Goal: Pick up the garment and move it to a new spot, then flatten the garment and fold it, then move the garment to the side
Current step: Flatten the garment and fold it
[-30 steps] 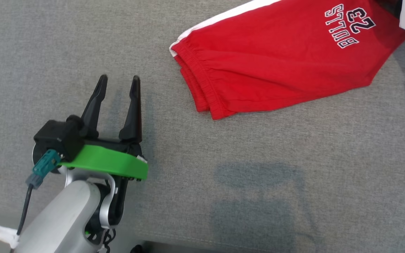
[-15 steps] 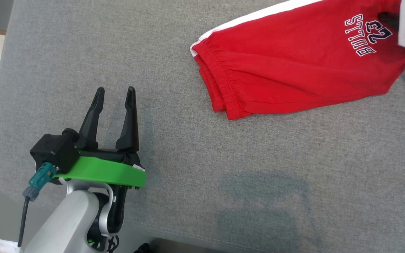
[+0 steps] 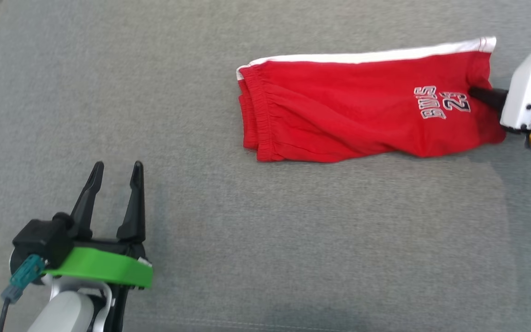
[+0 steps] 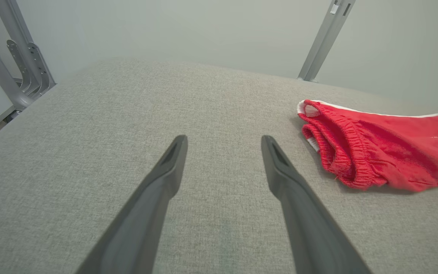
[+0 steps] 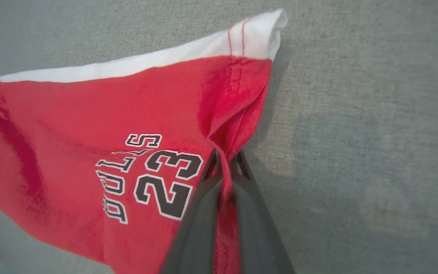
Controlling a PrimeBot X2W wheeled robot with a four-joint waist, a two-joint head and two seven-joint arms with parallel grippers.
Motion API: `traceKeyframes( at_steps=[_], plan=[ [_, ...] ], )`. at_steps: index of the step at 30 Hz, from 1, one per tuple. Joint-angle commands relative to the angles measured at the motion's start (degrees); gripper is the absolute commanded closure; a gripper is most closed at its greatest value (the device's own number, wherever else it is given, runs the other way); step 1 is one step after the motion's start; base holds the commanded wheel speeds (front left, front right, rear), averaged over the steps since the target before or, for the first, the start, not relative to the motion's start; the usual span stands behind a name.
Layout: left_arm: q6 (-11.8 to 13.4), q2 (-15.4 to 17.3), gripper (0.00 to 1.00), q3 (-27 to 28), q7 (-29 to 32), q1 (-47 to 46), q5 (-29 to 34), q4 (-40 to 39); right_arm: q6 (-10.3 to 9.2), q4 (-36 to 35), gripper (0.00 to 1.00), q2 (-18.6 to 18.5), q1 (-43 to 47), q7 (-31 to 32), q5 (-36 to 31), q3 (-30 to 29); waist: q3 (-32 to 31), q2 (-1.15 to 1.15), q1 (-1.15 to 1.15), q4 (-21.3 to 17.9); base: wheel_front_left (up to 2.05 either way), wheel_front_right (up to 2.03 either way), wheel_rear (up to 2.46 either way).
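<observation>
Garment: red cotton shorts with a white side stripe and a "BULLS 23" print [image 3: 362,120]. They lie on the grey woven fabric surface [image 3: 293,258], far side, right of centre. The elastic waistband points left and the leg hem points right.

Right gripper [image 5: 224,167]: fingers clenched on a pinched ridge of red cloth at the hem, just right of the print. The fabric puckers up between the tips, and the rest of the shorts is down on the surface — nothing lifted yet.

Left gripper [image 3: 117,168]: jaws spread wide and holding nothing. It is at the near left, well apart from the waistband.

Progress, my judgement: the shorts look doubled leg on leg and lie fairly flat, with some wrinkles near the waistband. The grasp is made and a move of the cloth is due. I cannot tell which move it is.
</observation>
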Motion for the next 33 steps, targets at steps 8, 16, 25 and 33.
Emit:
traceKeyframes(
  at_steps=[8, 16, 25, 33],
  plan=[
    [-2.44, 1.63, 0.0, 3.16, -0.2, 6.25, 2.51, -1.09, 0.01, 0.16, 1.0, -0.6, 12.93, -3.25, 3.52, -7.52, -8.13, 0.0, 0.0, -9.42, 0.0, 0.0, 0.0],
    [-4.85, 1.01, 0.0, 4.13, -0.2, 8.06, 5.21, -0.55, 0.02, 0.63, 1.0, 1.92, 16.83, -11.04, 3.16, -13.7, -7.69, 0.0, 0.0, -10.24, 0.0, 0.0, 0.0],
    [-6.17, -0.4, 0.0, 3.07, -0.2, 7.74, 7.51, 0.65, 0.02, -7.71, 1.0, 4.55, 12.66, -8.71, 3.11, -15.55, -6.67, 0.0, 0.0, -8.16, 0.0, 0.0, 0.0],
    [-7.25, -2.39, 0.0, 2.96, -0.2, 5.2, 9.6, 1.04, 0.03, -17.78, 1.0, 15.18, 11.98, -4.8, -2.79, -10.66, -4.14, 0.0, 0.0, -5.97, 0.0, 0.0, 0.0]
  ],
)
